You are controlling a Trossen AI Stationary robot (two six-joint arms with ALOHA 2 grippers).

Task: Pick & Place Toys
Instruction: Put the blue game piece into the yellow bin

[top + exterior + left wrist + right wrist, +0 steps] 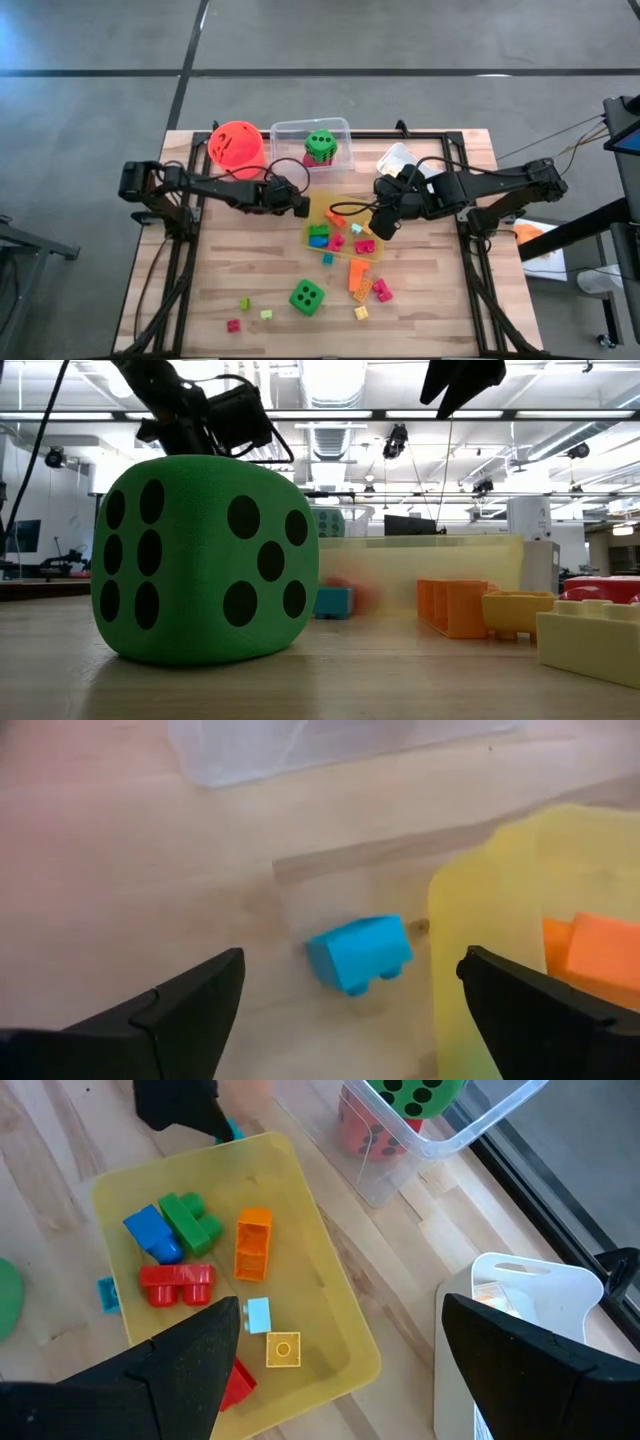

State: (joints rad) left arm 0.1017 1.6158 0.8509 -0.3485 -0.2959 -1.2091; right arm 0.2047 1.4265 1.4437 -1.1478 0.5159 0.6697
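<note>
Wooden plank table (pixel 250 270) | left gripper (pixel 340 1010) gaping wide over studded blue block (pixel 360 952) | right gripper (pixel 335 1370) gaping wide above see-through yellow tray (pixel 330 1330)

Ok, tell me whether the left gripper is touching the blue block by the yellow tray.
Apart. The left wrist view shows the left gripper open, bare wood between its left finger and the blue block, and the yellow tray's wall between the block and its right finger.

Bright even overhead strip lighting; soft shadows; left wrist view blurred; low view background defocused.
</note>
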